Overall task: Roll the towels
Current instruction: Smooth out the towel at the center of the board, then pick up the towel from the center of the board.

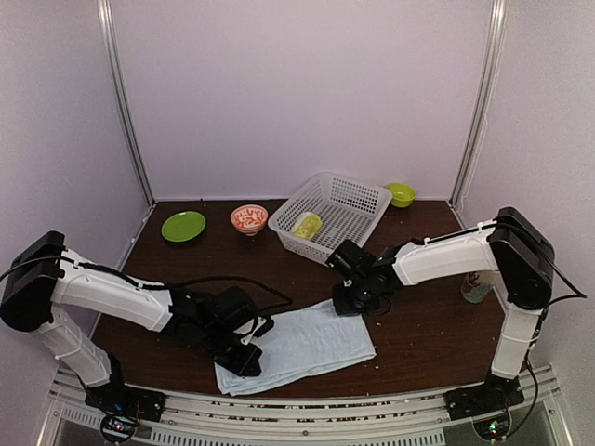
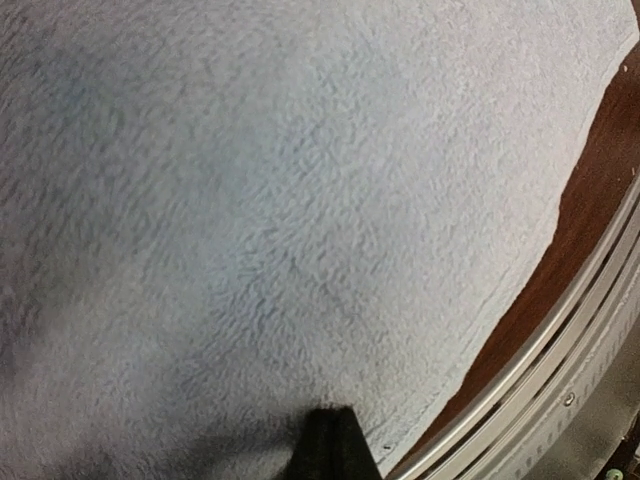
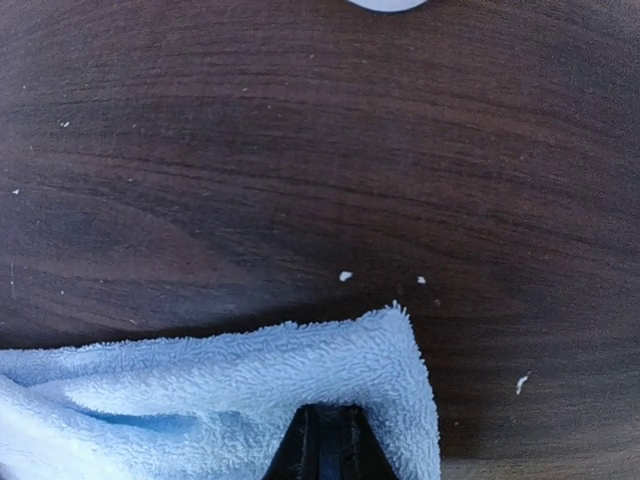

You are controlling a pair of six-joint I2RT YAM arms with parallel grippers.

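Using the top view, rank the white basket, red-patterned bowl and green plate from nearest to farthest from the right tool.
1. White basket, just behind the right tool, which is at the corner of the pale blue towel.
2. Red-patterned bowl, at the back, farther left.
3. Green plate, at the back, farthest left.

A robot laboratory is shown, more exactly a closed test cell. The dark wood table (image 1: 428, 325) is shut in on three sides by plain pale walls (image 1: 307, 84), and bare metal posts (image 1: 127, 102) are set in the back corners. The left arm (image 1: 102, 293) and the right arm (image 1: 446, 255) are bolted to a metal rail (image 1: 307, 423) at the near edge, and their cables (image 1: 223, 279) are left open to view. Household things are laid out on the table as in a trial: a basket (image 1: 363, 197), a plate (image 1: 183, 226), a bowl (image 1: 248, 219) and a towel (image 1: 307, 344).
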